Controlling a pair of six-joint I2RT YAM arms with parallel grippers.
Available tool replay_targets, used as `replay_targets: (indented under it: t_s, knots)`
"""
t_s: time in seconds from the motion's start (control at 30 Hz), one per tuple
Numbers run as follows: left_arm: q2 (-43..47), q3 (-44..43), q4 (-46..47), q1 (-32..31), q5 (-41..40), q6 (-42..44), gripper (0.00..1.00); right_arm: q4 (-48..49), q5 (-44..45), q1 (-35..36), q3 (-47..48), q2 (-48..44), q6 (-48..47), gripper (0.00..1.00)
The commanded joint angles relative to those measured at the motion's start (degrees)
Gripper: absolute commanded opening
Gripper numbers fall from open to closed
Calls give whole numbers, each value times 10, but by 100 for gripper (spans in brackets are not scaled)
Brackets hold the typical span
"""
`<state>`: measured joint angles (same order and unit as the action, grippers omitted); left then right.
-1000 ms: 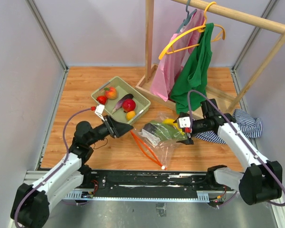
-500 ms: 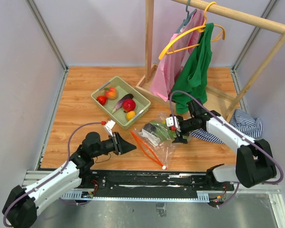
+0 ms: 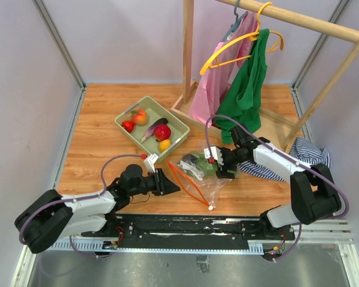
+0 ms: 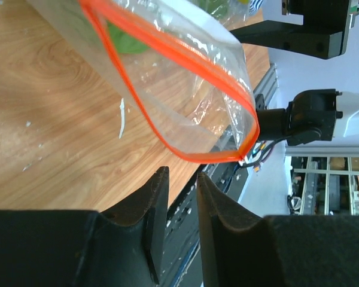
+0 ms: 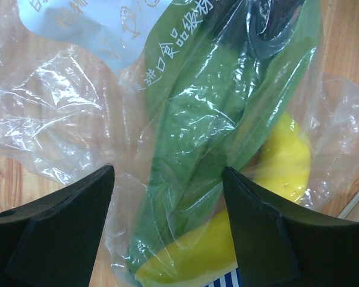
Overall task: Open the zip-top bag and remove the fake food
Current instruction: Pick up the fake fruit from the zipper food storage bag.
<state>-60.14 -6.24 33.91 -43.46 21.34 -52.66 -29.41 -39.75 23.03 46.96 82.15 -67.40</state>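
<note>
The zip-top bag (image 3: 198,174) lies on the wooden table, its orange-red zip strip (image 3: 188,185) forming an open loop toward the near edge. A green piece (image 5: 215,107) and a yellow banana (image 5: 287,155) lie inside it under a printed label (image 5: 102,30). My right gripper (image 3: 221,166) is open wide over the bag's far end, its jaws (image 5: 167,173) either side of the green piece. My left gripper (image 3: 170,185) sits low beside the bag mouth (image 4: 185,78). Its jaws (image 4: 180,176) stand a narrow gap apart with nothing between them.
The pale green basket (image 3: 173,124) behind the bag holds a peach, red fruits, an eggplant and an orange. A wooden clothes rack (image 3: 188,60) with pink and green garments stands at the back right. Striped cloth (image 3: 314,156) lies under the right arm. The near table edge (image 3: 185,216) is close.
My left arm has dropped and swung toward the near edge, its gripper now low at the bag mouth. My right gripper has moved down over the bag. The zip strip has shifted slightly.
</note>
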Motion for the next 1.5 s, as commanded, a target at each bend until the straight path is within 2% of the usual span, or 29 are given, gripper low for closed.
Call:
replay_targets:
  t_s: [0.0,0.1,0.4,0.67,1.0,1.2,1.47]
  knots:
    - [-54,-30,109,-11,-8,-4,30,-13,17,11,14,12,13,73]
    - [-70,-33,138,-18,-9,-13,30,-24,6,11,17,13,10,70]
    - [-91,-35,135,-28,-26,-20,33,-46,-15,22,26,19,4,65]
    - [-137,-53,136,-37,-35,-18,26,-49,-18,30,27,21,12,59]
    - [-215,-86,139,-39,-63,-4,31,-78,-44,57,34,30,-6,55]
    - [-229,-92,143,-40,-95,0,40,-129,-73,75,49,41,-40,52]
    - [-198,-82,108,-39,-135,14,53,-191,-97,79,75,34,-76,52]
